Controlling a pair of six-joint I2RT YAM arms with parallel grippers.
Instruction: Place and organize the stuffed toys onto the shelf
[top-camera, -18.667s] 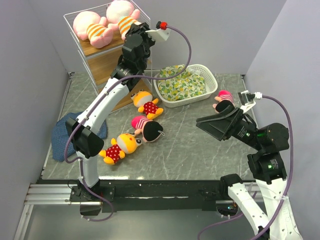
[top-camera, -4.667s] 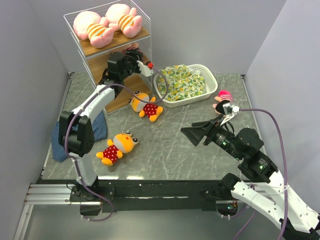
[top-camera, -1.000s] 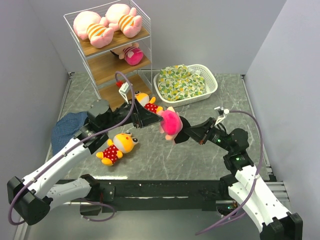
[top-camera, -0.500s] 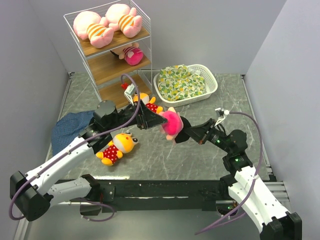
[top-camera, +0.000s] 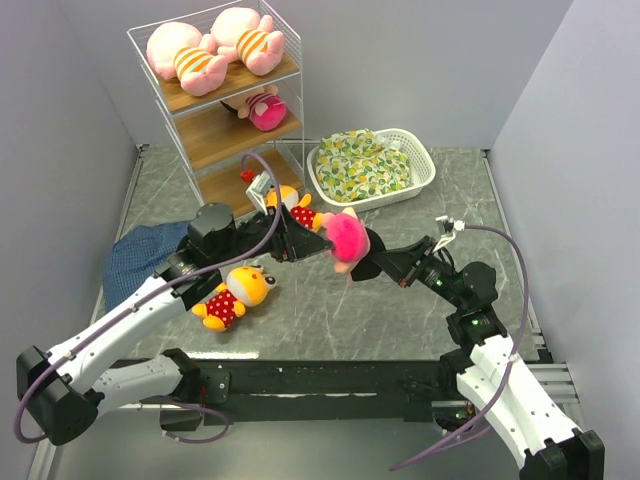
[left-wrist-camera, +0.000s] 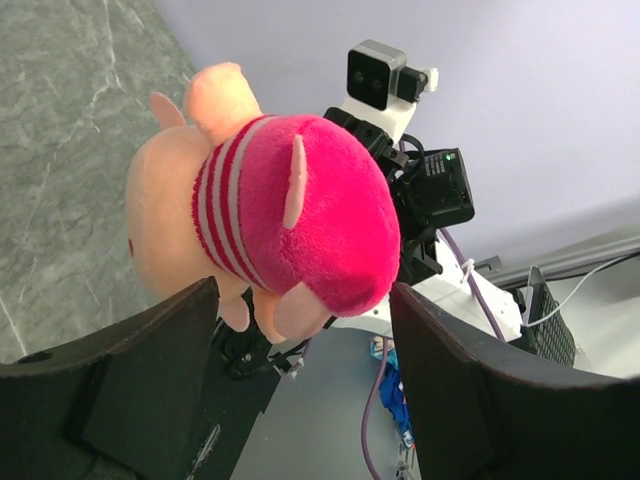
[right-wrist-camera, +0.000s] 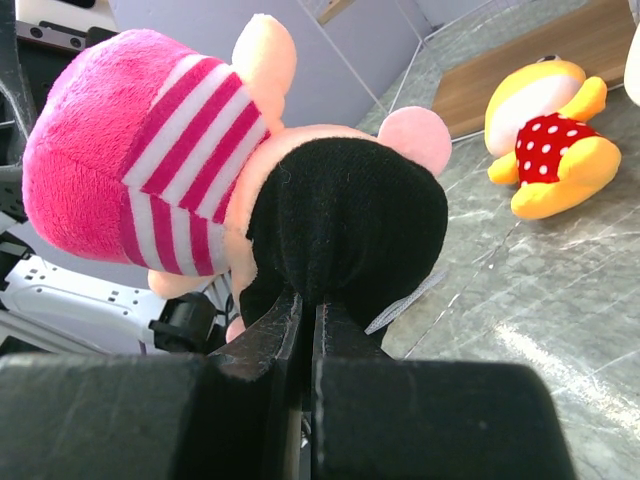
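Above the grey marbled worktop (top-camera: 400, 310), the right gripper (right-wrist-camera: 305, 300) is pinching a plush doll (top-camera: 345, 238) by its fuzzy black hair, jaws closed on it. The left gripper (top-camera: 318, 240), nearer than a moment ago, is straddling the round pink-striped body with jaws open, well apart from the wire-and-wood shelf (top-camera: 215, 135).

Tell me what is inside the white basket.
A yellow-green patterned cloth bundle fills the basket. Whatever may lie beneath the cloth is covered and cannot be seen.
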